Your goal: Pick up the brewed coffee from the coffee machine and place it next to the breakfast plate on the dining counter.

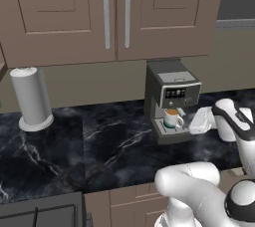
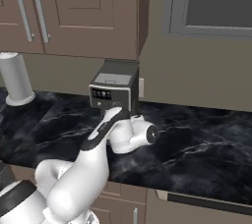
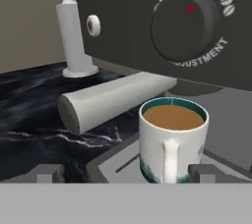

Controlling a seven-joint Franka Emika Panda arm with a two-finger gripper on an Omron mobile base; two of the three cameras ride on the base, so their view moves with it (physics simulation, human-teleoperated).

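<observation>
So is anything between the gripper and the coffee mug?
No. In the hand view the open gripper faces the mug with only bare drip tray between.

You are in a kitchen: brown wall cabinets [image 1: 107, 14] hang over a black marble countertop [image 1: 99, 141] with a coffee machine [image 1: 171, 99].

The mug [image 1: 172, 118] stands on the coffee machine's [image 1: 171, 89] drip tray [image 1: 169, 132], on the counter [image 1: 99, 141] below wall cabinets [image 1: 114, 12].
</observation>
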